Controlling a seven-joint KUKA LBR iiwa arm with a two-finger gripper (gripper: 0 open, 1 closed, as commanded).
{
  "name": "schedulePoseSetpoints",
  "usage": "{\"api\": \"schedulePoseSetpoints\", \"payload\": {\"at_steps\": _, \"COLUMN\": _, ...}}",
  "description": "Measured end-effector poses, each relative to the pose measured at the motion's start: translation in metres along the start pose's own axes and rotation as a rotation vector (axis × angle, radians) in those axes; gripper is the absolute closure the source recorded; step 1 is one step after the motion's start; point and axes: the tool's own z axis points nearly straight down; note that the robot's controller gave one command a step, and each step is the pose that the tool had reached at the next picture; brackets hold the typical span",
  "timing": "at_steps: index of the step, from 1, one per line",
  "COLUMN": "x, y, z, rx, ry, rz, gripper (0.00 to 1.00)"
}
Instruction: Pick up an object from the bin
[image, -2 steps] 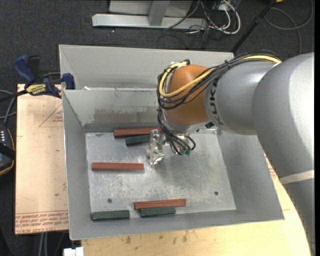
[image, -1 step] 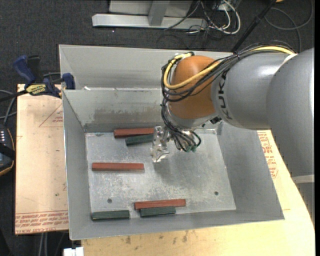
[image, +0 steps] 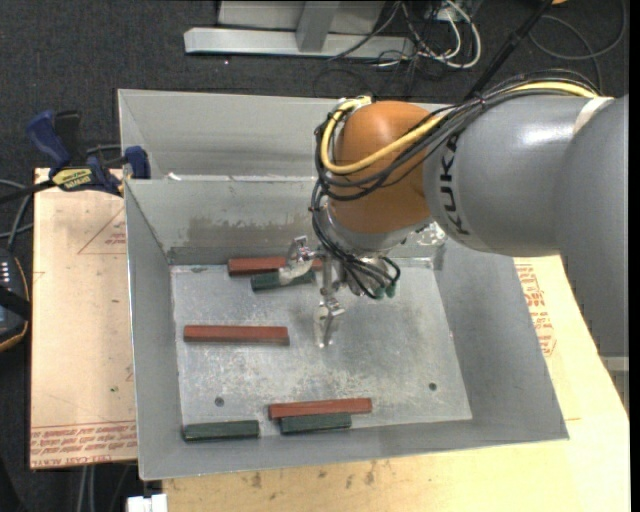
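My gripper hangs under the orange wrist cover over the back middle of the bin. It is open, with one fingertip to the left and the other lower, and nothing between them. The left fingertip is at the right end of a red-brown bar lying by the back wall. A short dark green bar lies just in front of that one. Left of the lower fingertip, a second red-brown bar rests flat on the floor. A green piece peeks out at the gripper's right side.
Along the front of the bin lie a red-brown bar, a dark green bar right beside it, and another dark green bar in the front left corner. The arm covers the bin's back right part.
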Motion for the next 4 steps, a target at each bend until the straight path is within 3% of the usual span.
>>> {"api": "schedulePoseSetpoints", "payload": {"at_steps": 1, "x": 0.0, "y": 0.0, "z": 0.0, "rx": 0.0, "ry": 0.0, "rz": 0.0, "gripper": 0.0}}
{"api": "schedulePoseSetpoints", "payload": {"at_steps": 2, "x": 0.015, "y": 0.034, "z": 0.071, "rx": 0.0, "ry": -0.008, "rz": 0.431, "gripper": 1.0}}
{"api": "schedulePoseSetpoints", "payload": {"at_steps": 3, "x": 0.015, "y": 0.034, "z": 0.071, "rx": 0.0, "ry": -0.008, "rz": 0.43, "gripper": 1.0}}
{"api": "schedulePoseSetpoints", "payload": {"at_steps": 4, "x": 0.004, "y": 0.022, "z": -0.089, "rx": 0.001, "ry": -0.005, "rz": 0.491, "gripper": 1.0}}
